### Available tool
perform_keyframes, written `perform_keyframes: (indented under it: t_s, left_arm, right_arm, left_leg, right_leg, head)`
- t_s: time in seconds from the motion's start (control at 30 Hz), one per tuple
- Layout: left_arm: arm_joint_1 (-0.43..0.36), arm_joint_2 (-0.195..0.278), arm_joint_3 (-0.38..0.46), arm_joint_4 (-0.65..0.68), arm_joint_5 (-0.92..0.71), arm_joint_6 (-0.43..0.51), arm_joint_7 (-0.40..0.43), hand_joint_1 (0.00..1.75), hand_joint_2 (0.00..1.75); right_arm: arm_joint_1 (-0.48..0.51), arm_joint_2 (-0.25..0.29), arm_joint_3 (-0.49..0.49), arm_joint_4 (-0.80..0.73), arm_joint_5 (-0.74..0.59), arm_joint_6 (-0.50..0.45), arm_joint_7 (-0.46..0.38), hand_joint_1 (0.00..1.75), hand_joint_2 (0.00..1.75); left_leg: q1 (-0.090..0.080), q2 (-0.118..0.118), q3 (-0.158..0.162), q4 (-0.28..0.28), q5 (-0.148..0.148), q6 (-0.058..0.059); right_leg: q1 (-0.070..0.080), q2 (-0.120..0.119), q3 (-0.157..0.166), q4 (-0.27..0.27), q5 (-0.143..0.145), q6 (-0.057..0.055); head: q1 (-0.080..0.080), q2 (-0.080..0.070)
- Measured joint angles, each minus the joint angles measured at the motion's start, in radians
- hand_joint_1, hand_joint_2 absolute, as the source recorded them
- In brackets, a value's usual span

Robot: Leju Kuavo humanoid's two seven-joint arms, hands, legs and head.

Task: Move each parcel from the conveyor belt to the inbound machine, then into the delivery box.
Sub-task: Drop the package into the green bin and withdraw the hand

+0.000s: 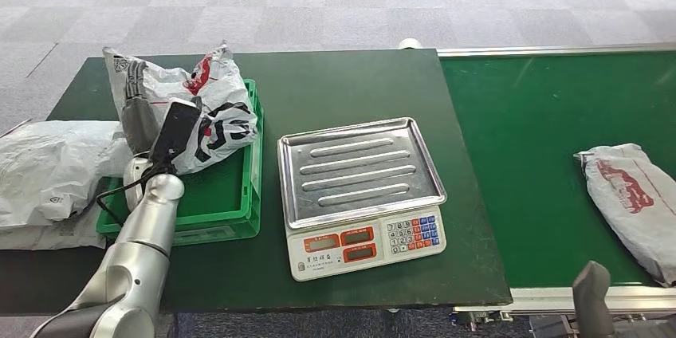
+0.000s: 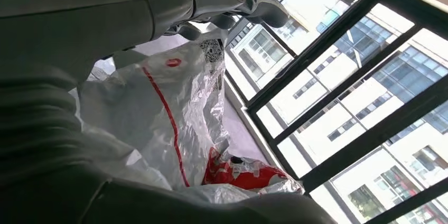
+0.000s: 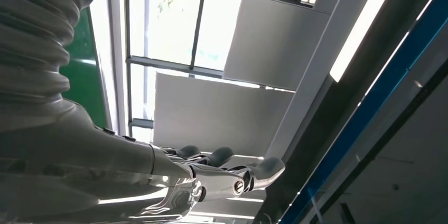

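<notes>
Silver left hand [image 1: 142, 127] gripping crinkled plastic parcel [image 1: 215, 107], ribbed steel scale [image 1: 359, 169]

A crumpled white plastic parcel with red and black print [image 1: 209, 107] sits tilted in a green plastic crate [image 1: 247, 194], gripped by the left hand [image 1: 139, 119]. A second white plastic parcel with red print [image 1: 634, 206] lies flat on the green conveyor belt [image 1: 542, 131]. Between them stands a white scale with a bare steel tray [image 1: 359, 170], apparently the inbound machine.
</notes>
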Motion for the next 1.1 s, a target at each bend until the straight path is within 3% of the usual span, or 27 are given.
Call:
perform_keyframes:
  t_s: [0.13, 0.47, 0.57, 0.73, 0.9, 1.1]
  left_arm:
    - [0.038, 0.004, 0.001, -0.058, 0.116, -0.036, 0.000, 0.00, 0.00]
    - [0.177, 0.003, -0.038, -0.312, 0.415, -0.068, -0.156, 0.00, 0.00]
    - [0.262, -0.002, -0.086, -0.454, 0.593, -0.090, -0.204, 0.00, 0.00]
    - [0.369, -0.034, -0.235, -0.583, 0.754, -0.236, -0.208, 0.00, 0.00]
    - [0.417, -0.070, -0.348, -0.586, 0.831, -0.338, -0.206, 0.00, 0.00]
    - [0.470, -0.076, -0.367, -0.603, 0.751, -0.399, -0.168, 0.00, 0.00]
  right_arm:
    - [0.004, -0.010, -0.003, 0.000, -0.011, 0.000, 0.000, 0.00, 1.75]
    - [0.024, -0.013, -0.026, -0.011, -0.027, 0.000, 0.000, 0.00, 1.75]
    - [0.045, -0.013, -0.042, -0.018, -0.047, 0.000, 0.000, 0.00, 1.75]
    - [0.101, -0.011, -0.076, -0.020, -0.093, 0.000, 0.000, 0.00, 1.75]
    - [0.156, -0.012, -0.083, -0.016, -0.096, 0.003, -0.002, 0.00, 1.75]
    - [0.193, -0.009, -0.098, 0.012, -0.092, 0.003, -0.002, 0.00, 1.75]
  left_leg:
    - [0.000, 0.000, 0.000, 0.000, 0.000, 0.000]
    - [0.000, 0.001, 0.000, 0.000, 0.000, 0.000]
    - [0.000, 0.001, 0.000, 0.000, -0.001, 0.001]
    - [0.000, -0.004, 0.000, 0.000, -0.003, 0.003]
    - [-0.001, -0.002, 0.000, 0.000, -0.004, 0.004]
    - [-0.001, -0.001, 0.001, 0.000, -0.004, 0.003]
  right_leg:
    - [0.001, 0.000, 0.000, 0.000, 0.000, 0.000]
    - [0.000, 0.001, -0.001, 0.000, 0.000, 0.000]
    - [0.000, 0.001, -0.001, -0.001, -0.001, 0.000]
    - [-0.001, -0.005, 0.002, -0.001, -0.004, 0.002]
    - [-0.002, -0.004, 0.002, -0.001, -0.004, 0.003]
    - [-0.002, -0.002, 0.002, -0.001, -0.004, 0.002]
  head:
    - [0.000, 0.000]
    - [0.000, 0.000]
    - [0.000, 0.000]
    - [0.000, 0.000]
    - [0.000, 0.000]
    - [0.000, 0.000]
